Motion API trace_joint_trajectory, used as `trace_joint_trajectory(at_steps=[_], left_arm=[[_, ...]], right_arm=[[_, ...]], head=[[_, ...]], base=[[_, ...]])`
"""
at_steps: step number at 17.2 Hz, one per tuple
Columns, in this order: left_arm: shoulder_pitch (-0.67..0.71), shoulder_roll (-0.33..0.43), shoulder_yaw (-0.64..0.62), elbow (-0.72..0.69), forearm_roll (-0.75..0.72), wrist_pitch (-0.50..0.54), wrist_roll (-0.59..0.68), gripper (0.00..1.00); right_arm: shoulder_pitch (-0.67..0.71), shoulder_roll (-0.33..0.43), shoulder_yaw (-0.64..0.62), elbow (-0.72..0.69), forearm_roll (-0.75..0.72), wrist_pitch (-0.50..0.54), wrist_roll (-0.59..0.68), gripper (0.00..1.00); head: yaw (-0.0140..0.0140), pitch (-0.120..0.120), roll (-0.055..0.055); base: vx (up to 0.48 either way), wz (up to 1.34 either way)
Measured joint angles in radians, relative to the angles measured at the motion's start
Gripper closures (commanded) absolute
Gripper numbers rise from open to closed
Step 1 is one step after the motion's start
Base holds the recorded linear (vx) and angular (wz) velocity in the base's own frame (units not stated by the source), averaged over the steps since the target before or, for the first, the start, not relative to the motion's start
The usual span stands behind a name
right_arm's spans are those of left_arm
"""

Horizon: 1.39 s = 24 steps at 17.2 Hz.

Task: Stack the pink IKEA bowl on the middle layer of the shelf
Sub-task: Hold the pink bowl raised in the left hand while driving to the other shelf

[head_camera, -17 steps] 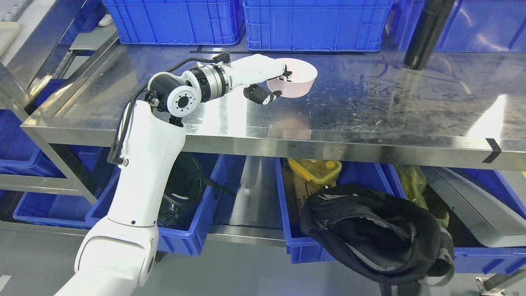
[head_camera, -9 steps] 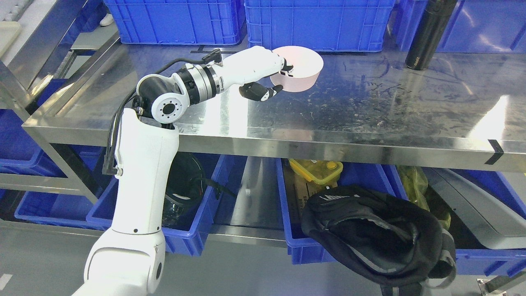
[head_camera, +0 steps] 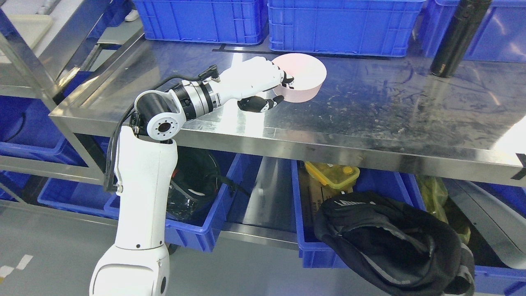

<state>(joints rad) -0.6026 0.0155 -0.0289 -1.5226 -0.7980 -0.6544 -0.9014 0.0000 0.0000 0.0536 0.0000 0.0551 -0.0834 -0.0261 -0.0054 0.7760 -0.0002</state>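
The pink bowl (head_camera: 304, 78) sits over the middle steel shelf (head_camera: 390, 111), close to its back, left of centre. My left hand (head_camera: 282, 88) is shut on the bowl's left rim, with fingers over the top edge and the thumb below it. The white left arm (head_camera: 144, 197) rises from the lower left and bends over the shelf's front edge. Whether the bowl's base touches the steel I cannot tell. The right arm is out of view.
Blue crates (head_camera: 341, 24) line the back of the shelf just behind the bowl. A tall black bottle (head_camera: 456, 39) stands at the back right. Below, blue bins (head_camera: 197, 234) hold a black backpack (head_camera: 386, 242) and a yellow-lidded box (head_camera: 331, 172).
The camera has shifted, moving the whole scene. The left hand has carried the bowl a little toward the back crates, and the bowl has tipped a little more toward the camera.
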Motion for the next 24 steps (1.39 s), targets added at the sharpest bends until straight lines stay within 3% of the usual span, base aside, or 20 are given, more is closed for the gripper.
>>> trace_joint_trajectory(at_steps=[6,24], left_arm=[[0.015,-0.007,0.005,-0.019,0.018,-0.030,0.024,0.99],[0.003,-0.014,-0.024,-0.038,0.063,-0.066,0.061,0.98]], right_arm=[[0.000,0.000,0.000,0.000,0.000,0.000,-0.001,0.00],[0.000,0.000,0.000,0.000,0.000,0.000,0.000,0.00]], head=[[0.0000,0.000,0.000],[0.0000,0.000,0.000]], base=[[0.006,0.80],[0.025,1.37]])
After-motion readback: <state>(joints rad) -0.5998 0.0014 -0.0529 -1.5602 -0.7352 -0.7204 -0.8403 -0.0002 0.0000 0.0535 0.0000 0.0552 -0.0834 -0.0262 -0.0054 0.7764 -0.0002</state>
